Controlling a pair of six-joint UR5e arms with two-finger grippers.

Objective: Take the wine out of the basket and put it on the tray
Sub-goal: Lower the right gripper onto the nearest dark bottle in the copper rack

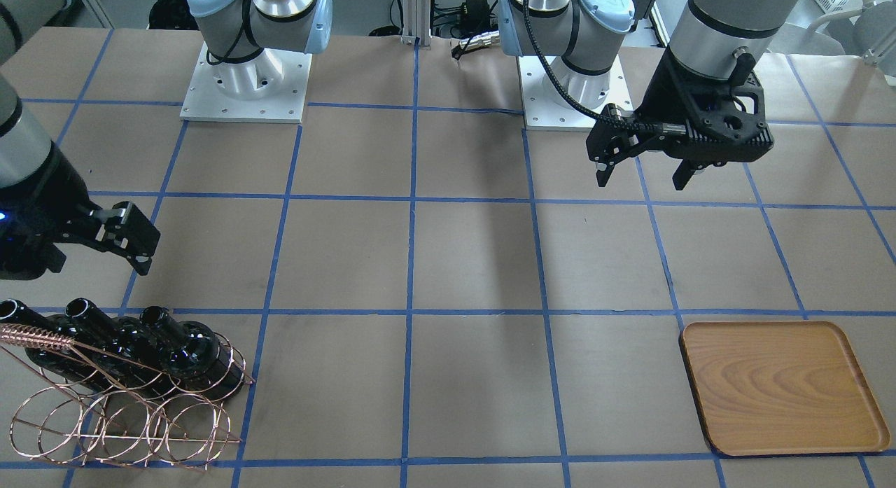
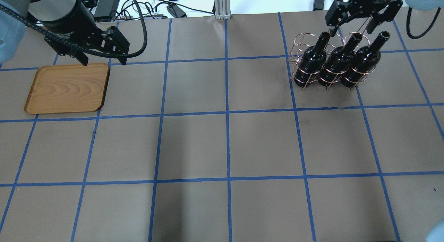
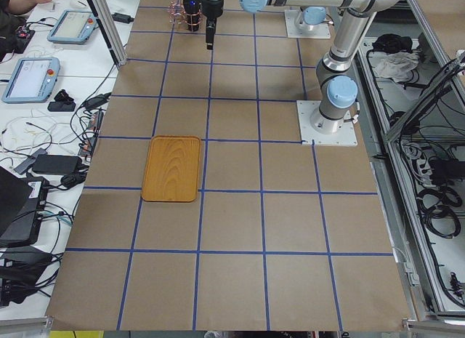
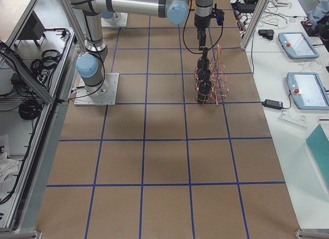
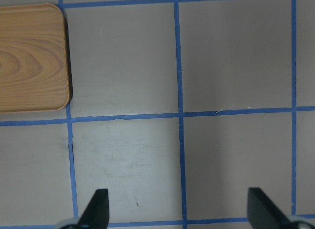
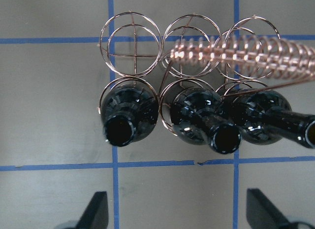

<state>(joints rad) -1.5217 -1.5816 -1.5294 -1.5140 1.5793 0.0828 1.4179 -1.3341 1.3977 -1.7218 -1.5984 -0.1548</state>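
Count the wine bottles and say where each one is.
3. All stand in the basket, in its row nearer the robot: left bottle, middle bottle, right bottle, side by side. The tray holds none.

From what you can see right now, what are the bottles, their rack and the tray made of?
Bottles: likely glass, glossy black with sharp reflections. Rack: thin copper-coloured metal wire, shiny. Tray: apparently wood, visible grain, satin; possibly laminate.

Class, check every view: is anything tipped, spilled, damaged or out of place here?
Nothing stands out. Three wine bottles stand upright in one row of the basket, the other rings empty; the tray lies flat and bare.
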